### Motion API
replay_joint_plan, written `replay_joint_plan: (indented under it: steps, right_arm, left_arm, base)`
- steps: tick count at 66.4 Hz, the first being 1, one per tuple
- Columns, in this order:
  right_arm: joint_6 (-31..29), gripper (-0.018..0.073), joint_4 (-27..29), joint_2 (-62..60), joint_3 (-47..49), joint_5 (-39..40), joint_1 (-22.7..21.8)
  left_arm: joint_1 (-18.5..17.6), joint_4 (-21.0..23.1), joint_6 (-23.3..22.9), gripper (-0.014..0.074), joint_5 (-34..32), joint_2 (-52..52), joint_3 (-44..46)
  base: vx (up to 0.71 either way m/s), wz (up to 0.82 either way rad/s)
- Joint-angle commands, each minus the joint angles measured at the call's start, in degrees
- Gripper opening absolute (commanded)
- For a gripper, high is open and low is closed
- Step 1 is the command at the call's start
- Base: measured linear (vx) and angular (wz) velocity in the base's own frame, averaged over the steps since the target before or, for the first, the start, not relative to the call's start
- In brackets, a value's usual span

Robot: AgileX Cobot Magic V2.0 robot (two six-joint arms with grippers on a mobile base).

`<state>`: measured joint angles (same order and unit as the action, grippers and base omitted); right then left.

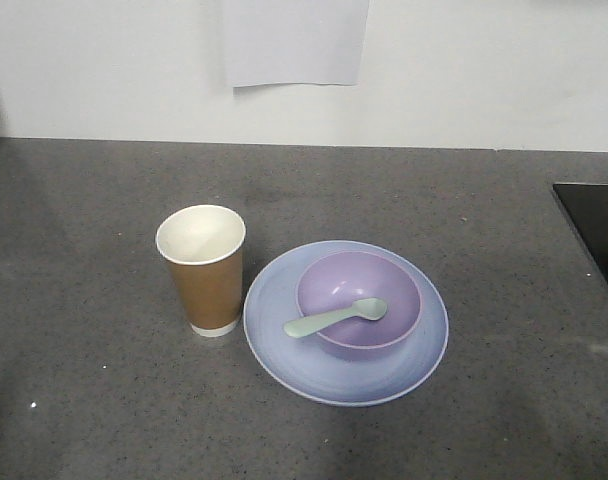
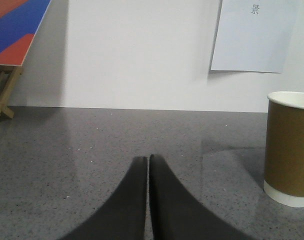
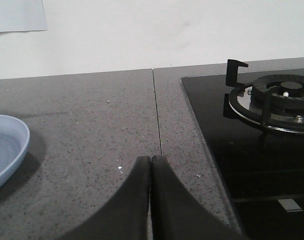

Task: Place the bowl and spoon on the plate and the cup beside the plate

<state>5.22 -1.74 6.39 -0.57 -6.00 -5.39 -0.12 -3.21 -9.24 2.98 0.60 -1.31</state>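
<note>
In the front view the pale blue plate [image 1: 284, 340] lies on the grey counter with the lavender bowl [image 1: 358, 302] standing on it. The mint-green spoon [image 1: 336, 317] rests across the bowl, its handle over the left rim. The brown paper cup [image 1: 204, 270] stands upright just left of the plate. My left gripper [image 2: 148, 159] is shut and empty, low over the counter, with the cup [image 2: 289, 148] to its right. My right gripper [image 3: 151, 159] is shut and empty too; the plate's rim [image 3: 12, 145] shows at its far left. Neither gripper appears in the front view.
A black glass hob [image 3: 252, 150] with a gas burner grate [image 3: 272, 100] lies right of my right gripper; its corner [image 1: 596, 230] shows in the front view. A white wall with a paper sheet [image 1: 294, 40] backs the counter. A wooden easel with a coloured board [image 2: 7, 60] stands far left.
</note>
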Motion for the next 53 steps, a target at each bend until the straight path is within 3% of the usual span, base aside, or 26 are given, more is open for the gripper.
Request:
replay_joint_plan:
  steps: [1, 9, 25, 53]
  right_arm:
    - [1.5, -0.0009, -4.0, -0.8, 0.6, 5.0, -0.3]
    - [1.5, -0.0009, -5.2, -1.4, -0.5, 5.6, 0.4]
    - [1.2, -0.0009, -8.0, -1.4, -1.6, 6.0, 6.4]
    - [1.4, -0.0009, -6.8, -1.4, -1.6, 8.8, 6.3]
  left_arm:
    - [0.0, 0.1, -0.4, -0.0006, -4.4, 0.8, 1.0]
    - [0.0, 0.1, -0.4, -0.0006, -4.4, 0.8, 1.0]
    - [0.0, 0.1, -0.4, -0.0006, -4.4, 0.8, 1.0]
    - [0.0, 0.1, -0.4, -0.0006, -4.4, 0.8, 1.0]
  base:
    - [0.0, 0.0]
    - [0.0, 0.0]
    - [0.0, 0.0]
    - [0.0, 0.0]
